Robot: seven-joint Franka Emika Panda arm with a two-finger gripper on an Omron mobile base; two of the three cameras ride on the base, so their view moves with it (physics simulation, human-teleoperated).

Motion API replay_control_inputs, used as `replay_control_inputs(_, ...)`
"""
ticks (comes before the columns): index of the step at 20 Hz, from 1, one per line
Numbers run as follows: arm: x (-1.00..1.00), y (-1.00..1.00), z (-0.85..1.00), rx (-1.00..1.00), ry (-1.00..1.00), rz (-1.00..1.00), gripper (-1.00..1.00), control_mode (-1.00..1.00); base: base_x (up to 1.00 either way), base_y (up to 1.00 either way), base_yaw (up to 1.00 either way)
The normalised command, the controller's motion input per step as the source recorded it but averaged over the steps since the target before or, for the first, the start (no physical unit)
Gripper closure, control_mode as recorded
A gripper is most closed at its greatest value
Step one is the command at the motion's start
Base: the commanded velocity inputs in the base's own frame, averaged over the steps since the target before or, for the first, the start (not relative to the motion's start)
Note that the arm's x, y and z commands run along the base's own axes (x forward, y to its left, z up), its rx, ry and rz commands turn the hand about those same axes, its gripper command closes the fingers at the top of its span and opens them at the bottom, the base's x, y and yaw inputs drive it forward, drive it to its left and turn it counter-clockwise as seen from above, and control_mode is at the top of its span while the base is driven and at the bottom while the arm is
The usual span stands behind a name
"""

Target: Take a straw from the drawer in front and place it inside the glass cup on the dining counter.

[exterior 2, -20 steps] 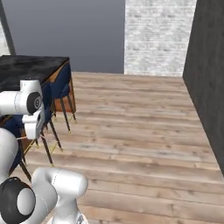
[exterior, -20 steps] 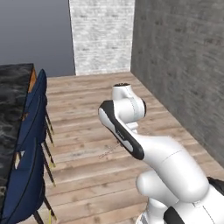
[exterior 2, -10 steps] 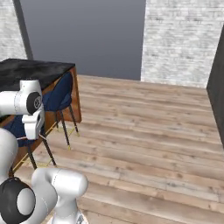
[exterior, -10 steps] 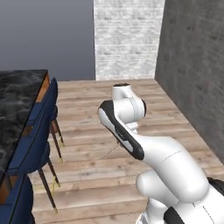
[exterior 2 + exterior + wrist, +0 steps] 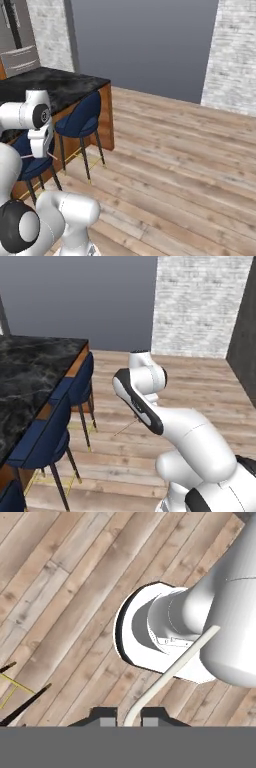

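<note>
Straw: the thin pale straw (image 5: 172,667) is pinched between the fingers (image 5: 126,717), its long axis slanting away from them, bent slightly near the grip.
Left base view: straw (image 5: 125,427) shows as a fine line pointing down-left over the plank floor (image 5: 200,381).
Tabletop: black veined marble tabletop (image 5: 30,371), wood-panelled side.
Stools: blue padded stools (image 5: 80,117), thin dark legs.

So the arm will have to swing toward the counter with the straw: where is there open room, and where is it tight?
The black counter top is bare in these views. The wood floor toward the grey wall is open. It is tight along the counter's front, where blue stools crowd together.
</note>
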Motion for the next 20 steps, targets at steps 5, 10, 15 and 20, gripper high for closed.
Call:
replay_control_inputs(5,0.00,0.00,0.00,0.00,0.00,0.00,1.00,1.00,0.63,-0.56,0.47)
replay_control_inputs(10,0.00,0.00,0.00,0.00,0.00,0.00,1.00,1.00,0.45,-0.55,0.48)
replay_control_inputs(15,0.00,0.00,0.00,0.00,0.00,0.00,1.00,1.00,0.16,-0.50,0.54)
replay_control_inputs(20,0.00,0.00,0.00,0.00,0.00,0.00,1.00,1.00,0.10,-0.47,0.56)
